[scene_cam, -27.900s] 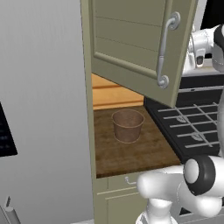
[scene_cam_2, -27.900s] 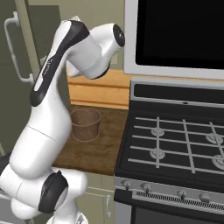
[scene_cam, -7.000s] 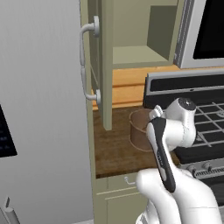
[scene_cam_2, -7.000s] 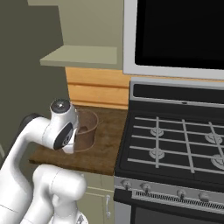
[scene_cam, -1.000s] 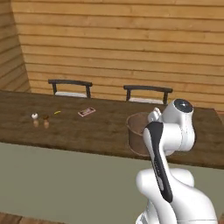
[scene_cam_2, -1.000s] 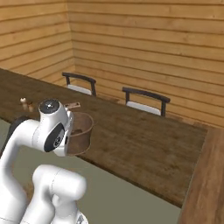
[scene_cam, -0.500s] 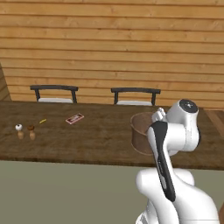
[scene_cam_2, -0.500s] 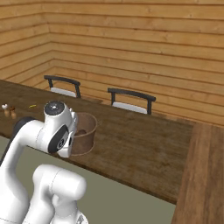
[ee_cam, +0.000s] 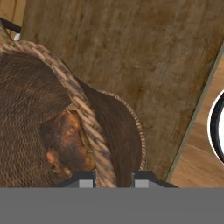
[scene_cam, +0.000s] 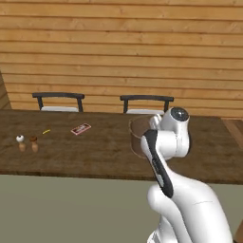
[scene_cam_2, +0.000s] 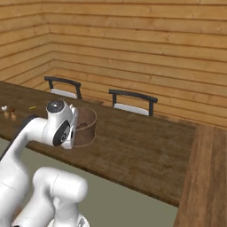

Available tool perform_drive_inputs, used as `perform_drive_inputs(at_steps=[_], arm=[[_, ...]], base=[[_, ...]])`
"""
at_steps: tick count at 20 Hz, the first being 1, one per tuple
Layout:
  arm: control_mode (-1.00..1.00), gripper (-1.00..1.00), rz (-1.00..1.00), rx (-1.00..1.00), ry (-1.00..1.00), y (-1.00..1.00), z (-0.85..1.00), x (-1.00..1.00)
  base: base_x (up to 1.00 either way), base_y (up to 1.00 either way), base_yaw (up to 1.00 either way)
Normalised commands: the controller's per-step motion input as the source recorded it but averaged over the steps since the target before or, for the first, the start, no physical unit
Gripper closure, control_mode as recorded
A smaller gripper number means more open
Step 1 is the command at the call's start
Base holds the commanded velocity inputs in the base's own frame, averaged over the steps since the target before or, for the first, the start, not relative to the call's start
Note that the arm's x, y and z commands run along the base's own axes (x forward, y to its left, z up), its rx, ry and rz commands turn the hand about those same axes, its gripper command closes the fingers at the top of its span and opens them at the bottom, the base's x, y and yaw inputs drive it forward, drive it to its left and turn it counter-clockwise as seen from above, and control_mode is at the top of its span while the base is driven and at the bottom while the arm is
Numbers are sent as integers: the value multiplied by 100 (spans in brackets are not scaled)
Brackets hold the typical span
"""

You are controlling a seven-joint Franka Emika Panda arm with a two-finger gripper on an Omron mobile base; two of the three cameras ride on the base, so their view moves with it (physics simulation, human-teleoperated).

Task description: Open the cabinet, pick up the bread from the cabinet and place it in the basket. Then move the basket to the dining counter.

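Woven basket [ee_cam: 52, 109] hangs from the tool [ee_cam: 113, 177], whose narrow jaws pinch its rim wall, one finger inside and one outside. Bread [ee_cam: 65, 144] lies at the bottom, against that wall. Against half a second ago only the arm and basket have shifted sideways, so the base is standing still; the basket now sits above the planks near the front edge. By my judgement, only lowering and release remain. Shakers [scene_cam: 27, 142] stand close together, toward the left end.

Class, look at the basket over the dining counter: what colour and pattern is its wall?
Brown, with a woven weave, seen best in the hand view on the basket.
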Motion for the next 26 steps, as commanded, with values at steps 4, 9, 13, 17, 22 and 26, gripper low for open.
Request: perform_drive_inputs(at_steps=[4,9,13,17,22,26], arm=[[-100,100,0,0,9,14,0,100],[-100,100,1,0,7,5,0,100],[-100,100,0,0,7,16,-8,100],[-100,100,0,-1,7,17,-57,77],[-100,100,0,0,1,1,-72,37],[-100,100,0,0,0,0,-60,0]], base=[[0,0,0],[0,0,0],[0,0,0],[0,0,0],[0,0,0],[0,0,0]])
